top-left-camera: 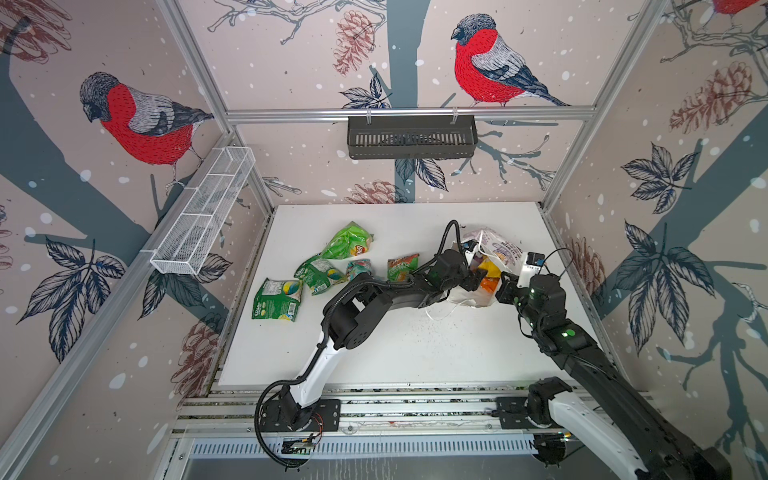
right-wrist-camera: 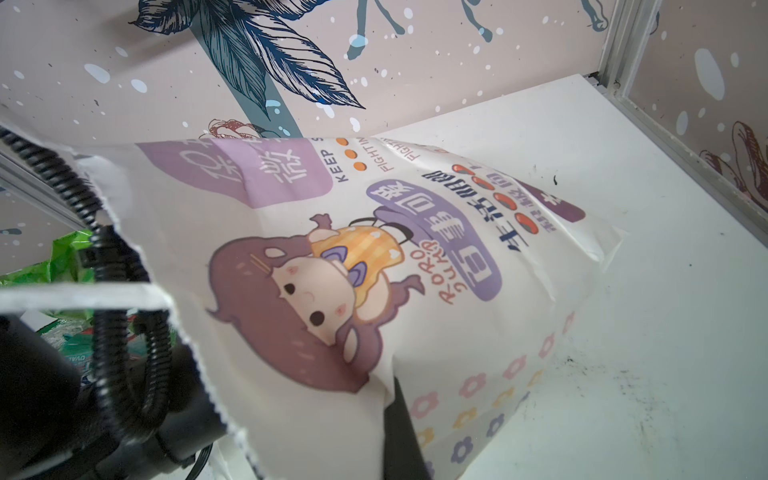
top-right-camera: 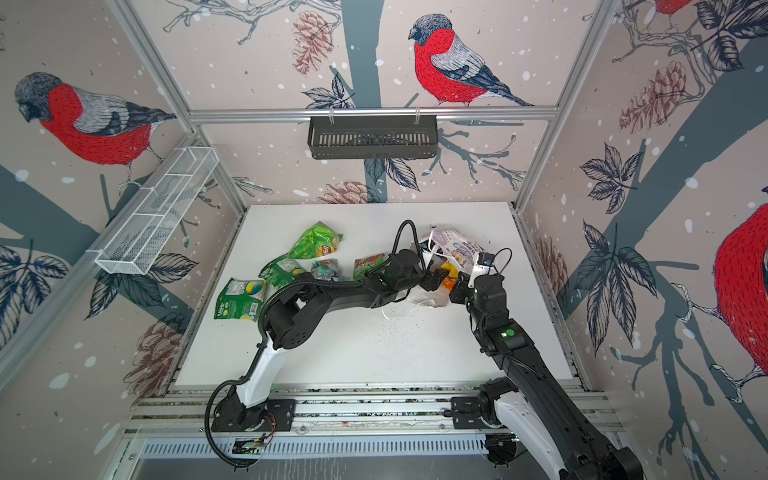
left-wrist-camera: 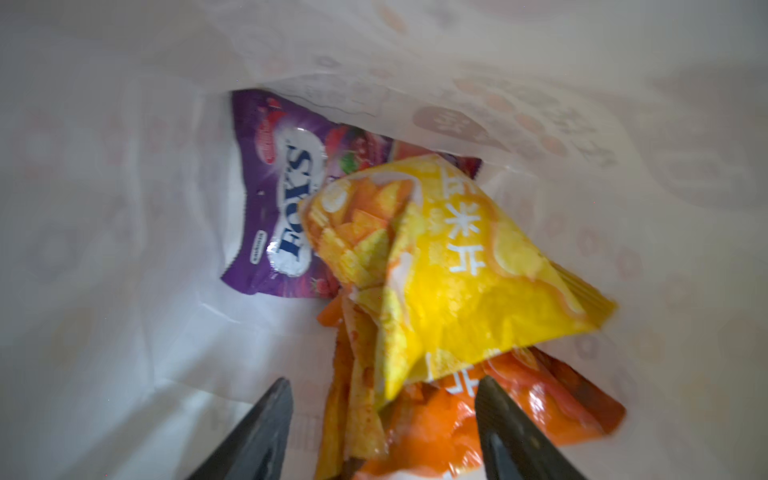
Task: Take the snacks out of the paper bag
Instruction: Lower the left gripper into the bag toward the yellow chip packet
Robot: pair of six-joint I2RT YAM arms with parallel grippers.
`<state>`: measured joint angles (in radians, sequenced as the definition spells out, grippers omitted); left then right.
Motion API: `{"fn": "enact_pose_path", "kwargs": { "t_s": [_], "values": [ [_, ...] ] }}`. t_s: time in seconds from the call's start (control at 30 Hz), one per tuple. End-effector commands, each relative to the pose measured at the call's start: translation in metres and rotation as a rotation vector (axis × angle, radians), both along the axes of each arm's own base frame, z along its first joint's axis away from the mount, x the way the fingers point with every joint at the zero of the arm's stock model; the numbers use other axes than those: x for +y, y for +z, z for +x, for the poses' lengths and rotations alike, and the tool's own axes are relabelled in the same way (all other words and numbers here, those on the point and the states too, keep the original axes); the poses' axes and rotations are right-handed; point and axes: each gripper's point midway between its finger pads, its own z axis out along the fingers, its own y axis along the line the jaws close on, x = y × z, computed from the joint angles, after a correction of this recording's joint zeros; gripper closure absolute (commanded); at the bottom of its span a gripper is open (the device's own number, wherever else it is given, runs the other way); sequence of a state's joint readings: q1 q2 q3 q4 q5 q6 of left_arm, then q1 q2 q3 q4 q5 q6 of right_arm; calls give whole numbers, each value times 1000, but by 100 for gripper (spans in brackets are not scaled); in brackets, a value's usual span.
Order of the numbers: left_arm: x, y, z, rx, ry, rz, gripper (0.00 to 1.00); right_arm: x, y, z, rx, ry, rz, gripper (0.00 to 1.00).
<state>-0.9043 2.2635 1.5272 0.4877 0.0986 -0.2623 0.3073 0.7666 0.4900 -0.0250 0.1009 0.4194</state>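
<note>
In the bag [top-left-camera: 494, 245], lying at the far right of the bench [top-left-camera: 415, 353], a yellow packet [left-wrist-camera: 457, 270] partly covers an orange packet [left-wrist-camera: 540, 399] and a purple packet [left-wrist-camera: 266, 199]. The left pincer [left-wrist-camera: 382, 380] is open just before them. The right pincer [top-left-camera: 503, 286] is closed on the bag's edge. Five other packets [top-left-camera: 276, 299] lie to the left.

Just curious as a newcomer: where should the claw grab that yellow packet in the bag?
Grip the yellow packet by its creased near corner, jutting toward the open left gripper above the orange packet. Probably come straight in through the paper bag mouth.
</note>
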Motion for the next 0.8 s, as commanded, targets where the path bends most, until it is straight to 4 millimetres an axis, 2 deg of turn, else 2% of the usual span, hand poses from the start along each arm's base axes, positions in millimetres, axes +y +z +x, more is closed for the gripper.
{"fn": "enact_pose_path", "kwargs": {
  "t_s": [0.0, 0.2, 0.43, 0.63, 0.77],
  "values": [
    [-4, 7, 6, 12, -3, -55, 37, 8, 13, 2, -53, 39, 23, 100],
    [-8, 9, 3, 1, -33, -76, 41, 8, 10, 2, -52, 43, 18, 100],
    [-15, 6, -12, -3, -124, -107, 41, 8, 11, 3, -58, 43, 14, 100],
    [-19, 7, -7, -10, -118, -108, 41, 8, 10, 2, -59, 47, 15, 100],
    [-23, 8, -3, -11, -115, -115, 46, 9, 9, 2, -61, 55, 18, 100]
  ]
}}
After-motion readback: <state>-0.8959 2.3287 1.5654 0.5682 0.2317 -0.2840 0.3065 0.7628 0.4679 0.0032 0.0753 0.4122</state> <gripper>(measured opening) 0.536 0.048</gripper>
